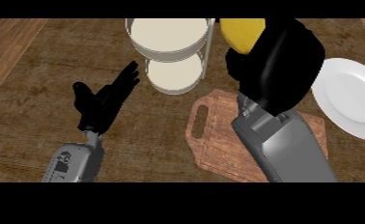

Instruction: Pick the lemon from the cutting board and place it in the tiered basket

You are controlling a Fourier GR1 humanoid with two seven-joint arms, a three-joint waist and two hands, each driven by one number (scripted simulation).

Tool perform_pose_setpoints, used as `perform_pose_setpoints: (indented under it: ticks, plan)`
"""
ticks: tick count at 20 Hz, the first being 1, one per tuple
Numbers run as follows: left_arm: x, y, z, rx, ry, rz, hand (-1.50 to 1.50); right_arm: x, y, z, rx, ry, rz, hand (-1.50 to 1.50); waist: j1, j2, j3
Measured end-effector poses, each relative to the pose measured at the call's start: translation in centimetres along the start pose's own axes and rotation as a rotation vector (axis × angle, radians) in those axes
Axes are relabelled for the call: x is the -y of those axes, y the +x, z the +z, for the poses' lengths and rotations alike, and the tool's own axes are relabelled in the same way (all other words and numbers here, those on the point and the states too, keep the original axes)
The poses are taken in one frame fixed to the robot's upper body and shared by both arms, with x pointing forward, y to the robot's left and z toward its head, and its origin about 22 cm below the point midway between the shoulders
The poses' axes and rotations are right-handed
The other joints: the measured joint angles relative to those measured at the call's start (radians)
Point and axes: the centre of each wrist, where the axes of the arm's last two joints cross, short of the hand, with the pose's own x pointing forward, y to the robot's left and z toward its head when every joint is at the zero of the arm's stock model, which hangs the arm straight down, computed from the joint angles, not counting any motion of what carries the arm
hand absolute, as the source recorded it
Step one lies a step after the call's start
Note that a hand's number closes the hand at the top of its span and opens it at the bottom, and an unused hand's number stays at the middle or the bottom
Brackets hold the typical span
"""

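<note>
1. The right hand (pixel 281 68) is curling round the lemon (pixel 241 34), carrying it above the counter (pixel 143 136) near its far edge, just right of the tiered basket (pixel 171 49).
2. The cutting board (pixel 221 141) is lying bare toward the near edge, under the right forearm.
3. The left hand (pixel 107 100) is resting with straight fingers near the left side.
4. Moving leftward over a tray before letting go is looking wise; the basket's posts, I judge, could be catching the knuckles.
5. A plate (pixel 345 95) is sitting at the right edge.
</note>
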Motion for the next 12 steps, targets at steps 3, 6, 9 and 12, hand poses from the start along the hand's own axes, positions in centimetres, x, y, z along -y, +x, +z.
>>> perform_pose_setpoints:
  ticks: [3, 6, 9, 12]
  plan:
    - [0.6, 0.1, -0.3, 0.001, -0.018, -0.001, 0.0, -0.6, 1.5, -1.8, -0.025, 0.018, -0.001, 1.5, 0.01, 0.004, 0.001]
    - [1.0, 0.2, -0.6, 0.007, -0.026, -0.004, 0.0, -0.5, 2.5, -3.6, -0.054, 0.026, -0.067, -1.5, 0.024, 0.011, 0.003]
    - [1.1, 0.6, -0.9, 0.018, -0.039, -0.009, 0.0, -0.7, 3.2, -5.0, -0.066, 0.048, -0.129, -1.5, 0.036, 0.017, 0.004]
    - [1.6, 0.7, -1.1, 0.019, -0.054, -0.009, 0.0, -1.5, 3.8, -6.1, -0.072, 0.069, -0.19, -1.5, 0.047, 0.023, 0.004]
